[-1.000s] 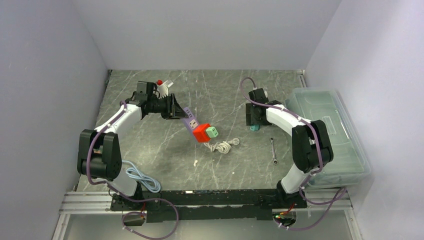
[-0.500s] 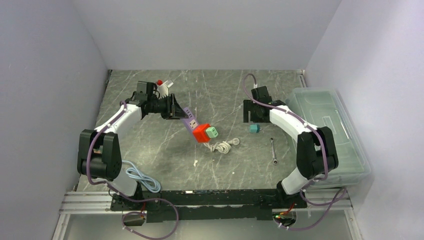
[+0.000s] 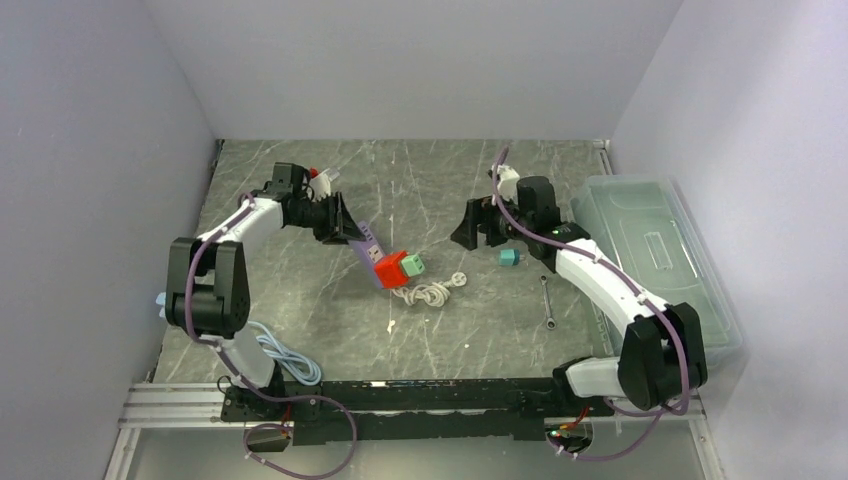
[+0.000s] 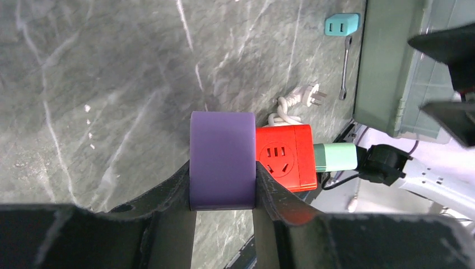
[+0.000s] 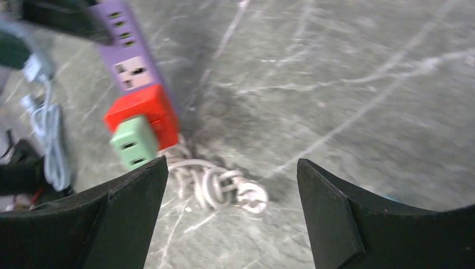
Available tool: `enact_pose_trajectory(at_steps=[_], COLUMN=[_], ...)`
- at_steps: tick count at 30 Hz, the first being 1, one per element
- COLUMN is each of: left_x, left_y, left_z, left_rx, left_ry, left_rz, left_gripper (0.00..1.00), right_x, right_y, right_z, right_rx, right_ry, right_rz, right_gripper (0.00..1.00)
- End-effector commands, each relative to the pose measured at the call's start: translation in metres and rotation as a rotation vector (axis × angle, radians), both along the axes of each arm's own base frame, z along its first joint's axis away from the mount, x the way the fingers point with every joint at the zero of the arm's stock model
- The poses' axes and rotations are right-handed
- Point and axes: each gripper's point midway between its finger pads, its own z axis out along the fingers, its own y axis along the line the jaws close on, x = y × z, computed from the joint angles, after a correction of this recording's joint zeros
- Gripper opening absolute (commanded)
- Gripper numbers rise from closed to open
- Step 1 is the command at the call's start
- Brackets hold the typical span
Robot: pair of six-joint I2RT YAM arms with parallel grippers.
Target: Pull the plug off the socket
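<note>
step: approach | my left pincer point(image 4: 222, 180) pinches the purple socket strip point(image 4: 222, 144) | green plug point(image 5: 133, 147) sits in red cube point(image 5: 141, 111) at strip's end | my right pincer point(image 5: 231, 168) spread (empty), short of strip | next, I judge: straddle plug, clamp, pull straight off

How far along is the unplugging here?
Done: a teal plug lies loose on the table. In hand: the left end effector clamps the purple power strip. Left: the green plug sits in the red socket cube; the right end effector is open, facing it, not touching.
</note>
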Motion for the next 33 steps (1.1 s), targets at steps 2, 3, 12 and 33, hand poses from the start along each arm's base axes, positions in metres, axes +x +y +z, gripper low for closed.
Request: enact_pose_trajectory(at_steps=[2,3,12,33], left_x=[0.004,0.004,0.004,0.003], left_y=[-0.001,-0.001,-0.001,-0.002], left_z=[0.008,0.008,0.003,0.006], left_rx=[-0.063,-0.060,-0.059,-0.073], left_ry=[0.029,0.027,0.041,0.034], left_rz=[-0.006,-0.005,-0.004,-0.003], left_gripper=[0.00,0.00,0.00,0.00], right_x=[-0.031,-0.035,-0.057,-0.056], right_y=[0.050,0.055,0.099,0.138], right_z=[0.031,0.030,0.012,0.000], right_rx=[0.132,0.129,0.139,0.112], right_ry=[-0.107,-0.104,-0.051,-0.056], right_rz=[0.258,0.273,0.383,0.382], right_gripper=[0.87,0.87,0.78,0.50])
